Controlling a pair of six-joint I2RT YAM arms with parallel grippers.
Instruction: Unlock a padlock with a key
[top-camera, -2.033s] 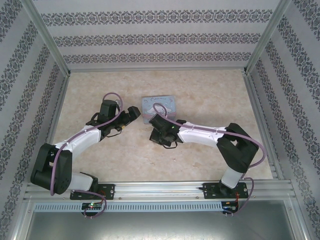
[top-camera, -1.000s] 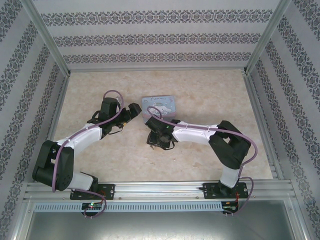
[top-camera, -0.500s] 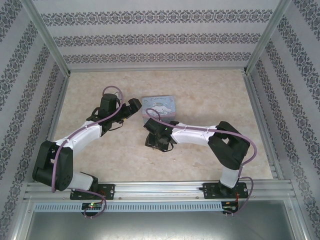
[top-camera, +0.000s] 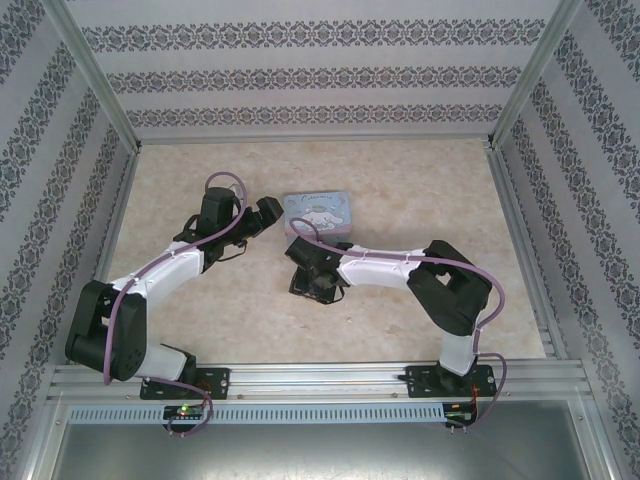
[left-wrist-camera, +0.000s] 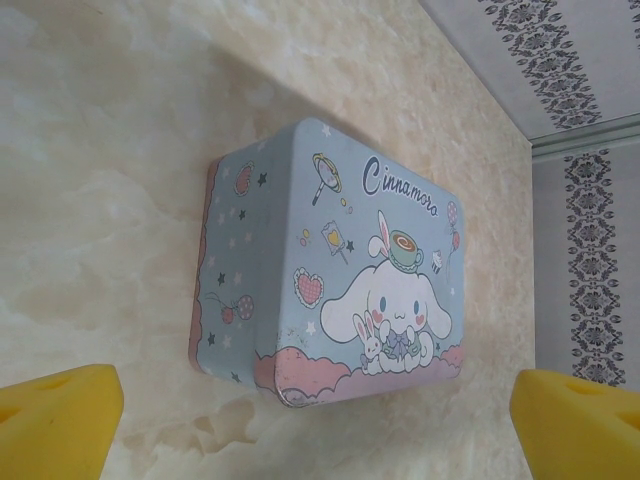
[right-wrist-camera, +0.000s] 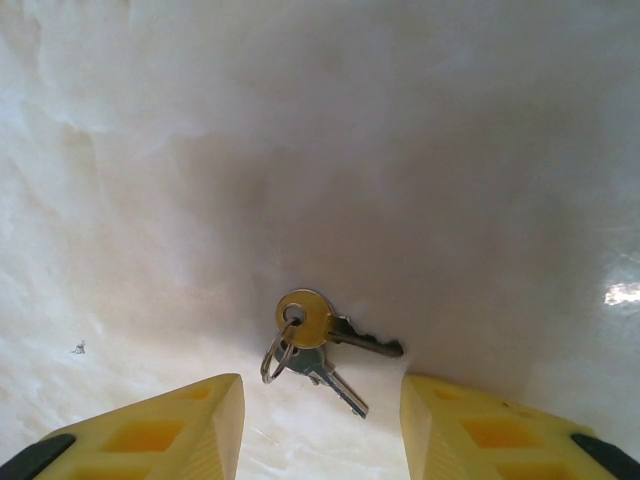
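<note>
Two keys hang on one ring: a brass key (right-wrist-camera: 305, 318) and a silver one (right-wrist-camera: 335, 380), lying flat on the marble table. My right gripper (right-wrist-camera: 322, 398) hovers just over them, open, its yellow fingers (right-wrist-camera: 190, 425) on either side of the bunch and touching nothing. From above, the right gripper (top-camera: 301, 256) sits just in front of the light-blue cartoon tin (top-camera: 320, 211). My left gripper (left-wrist-camera: 318, 432) is wide open, short of the tin (left-wrist-camera: 340, 270), with bare table between its pads. The left gripper (top-camera: 267, 213) stands at the tin's left side. The padlock is out of view.
The tin lies shut, lid up, in the middle of the table (top-camera: 420, 180). Aluminium frame posts (top-camera: 105, 230) and patterned walls close in the left, right and back sides. Open table lies to the right of and behind the tin.
My right arm has drawn back from the tin toward the near left and lowered over the keys. The left gripper has edged closer to the tin. The left gripper keeps its opening; the right one has opened partway.
</note>
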